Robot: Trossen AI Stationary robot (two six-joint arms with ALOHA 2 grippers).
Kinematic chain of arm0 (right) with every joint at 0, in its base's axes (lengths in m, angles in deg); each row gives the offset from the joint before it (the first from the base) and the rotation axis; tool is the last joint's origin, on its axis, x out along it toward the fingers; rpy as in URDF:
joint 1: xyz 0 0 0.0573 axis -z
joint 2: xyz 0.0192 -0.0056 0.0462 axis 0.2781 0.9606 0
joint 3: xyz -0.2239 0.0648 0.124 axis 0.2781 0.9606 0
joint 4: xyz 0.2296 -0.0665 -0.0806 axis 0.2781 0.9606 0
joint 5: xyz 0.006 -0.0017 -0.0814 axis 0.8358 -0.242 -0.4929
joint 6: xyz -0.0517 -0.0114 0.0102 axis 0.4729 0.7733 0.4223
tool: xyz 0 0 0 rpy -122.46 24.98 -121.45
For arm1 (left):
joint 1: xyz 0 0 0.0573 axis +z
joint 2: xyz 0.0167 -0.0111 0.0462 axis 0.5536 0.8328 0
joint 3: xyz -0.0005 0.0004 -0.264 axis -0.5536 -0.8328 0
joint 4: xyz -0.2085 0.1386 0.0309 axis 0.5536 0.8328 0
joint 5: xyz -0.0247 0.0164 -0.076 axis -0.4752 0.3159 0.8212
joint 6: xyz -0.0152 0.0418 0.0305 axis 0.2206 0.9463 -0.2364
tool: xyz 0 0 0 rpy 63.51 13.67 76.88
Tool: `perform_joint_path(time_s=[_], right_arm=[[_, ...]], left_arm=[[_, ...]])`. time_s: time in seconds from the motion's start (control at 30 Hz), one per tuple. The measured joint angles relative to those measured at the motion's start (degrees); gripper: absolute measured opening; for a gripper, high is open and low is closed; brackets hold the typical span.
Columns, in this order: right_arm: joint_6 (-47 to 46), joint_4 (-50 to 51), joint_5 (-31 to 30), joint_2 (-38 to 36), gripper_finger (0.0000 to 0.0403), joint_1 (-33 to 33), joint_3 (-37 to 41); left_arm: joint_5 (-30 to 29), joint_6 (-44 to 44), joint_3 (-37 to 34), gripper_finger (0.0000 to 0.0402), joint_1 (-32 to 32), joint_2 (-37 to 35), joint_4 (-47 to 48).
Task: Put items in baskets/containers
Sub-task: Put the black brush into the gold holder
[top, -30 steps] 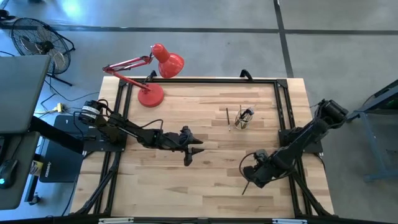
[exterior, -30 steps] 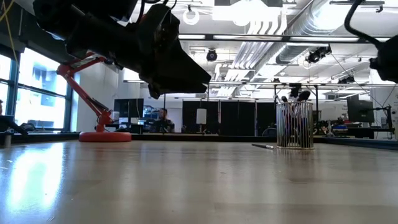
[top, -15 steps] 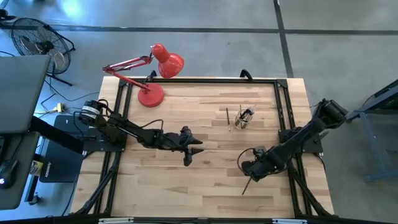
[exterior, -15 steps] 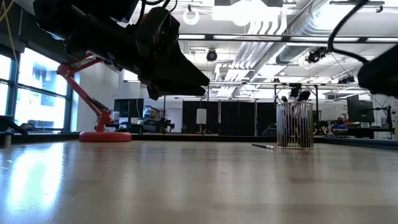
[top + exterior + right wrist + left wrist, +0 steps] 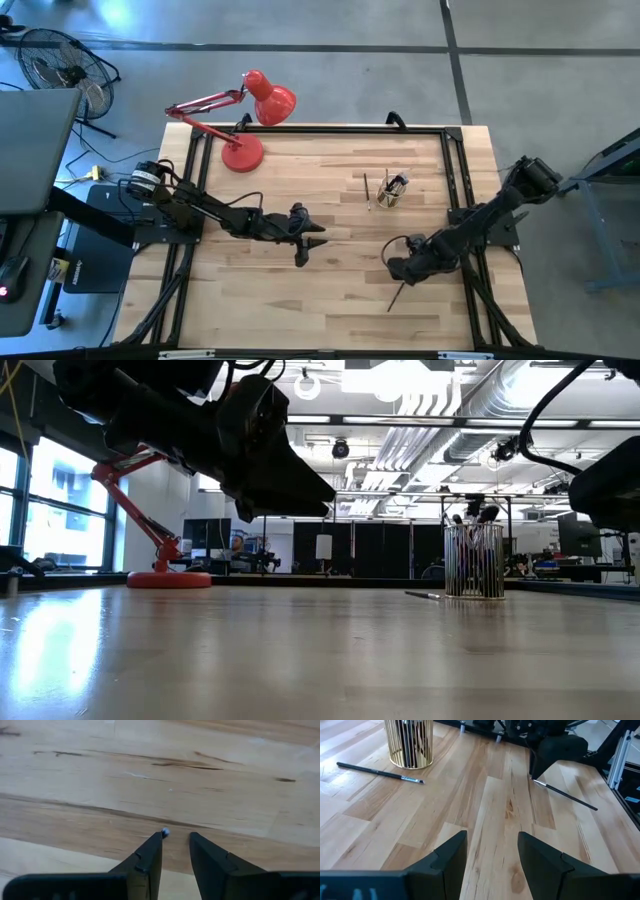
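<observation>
Right hand (image 5: 397, 270) shifted inward — parted, above brush (image 5: 397, 295), no readable writing.

Moved the right gripper (image 5: 400, 270) up the table and a bit inward, away from the near edge, closer to the cup (image 5: 390, 195). Opened its fingers (image 5: 150, 852) partway, leaving a narrow gap. Left the dark brush (image 5: 397, 297) lying on the wood just behind it, slanted. Right arm also crept further into the low view at the side.
</observation>
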Motion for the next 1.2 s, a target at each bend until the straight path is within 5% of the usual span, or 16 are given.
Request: perform_joint_path(time_s=[0.43,0.6,0.9,1.2], right_arm=[[12.2,1.9,-4.7,0.4,0.0094,2.1,-2.3],[15.7,5.4,-13.1,0.6,0.0094,2.6,-4.5],[24.0,5.7,-7.9,0.3,0.0094,5.1,-5.1],[36.5,5.7,-9.6,-0.2,0.0094,7.9,-5.1]], left_arm=[[0.0,0.0,0.0,0.0174,0.3,0.0,0.0],[-0.1,0.0,0.0,0.0174,0.4,0.0,0.0],[-0.2,0.0,0.2,0.0174,0.4,0.0,0.0],[-0.2,0.0,0.2,0.0174,0.4,0.0,0.0]])
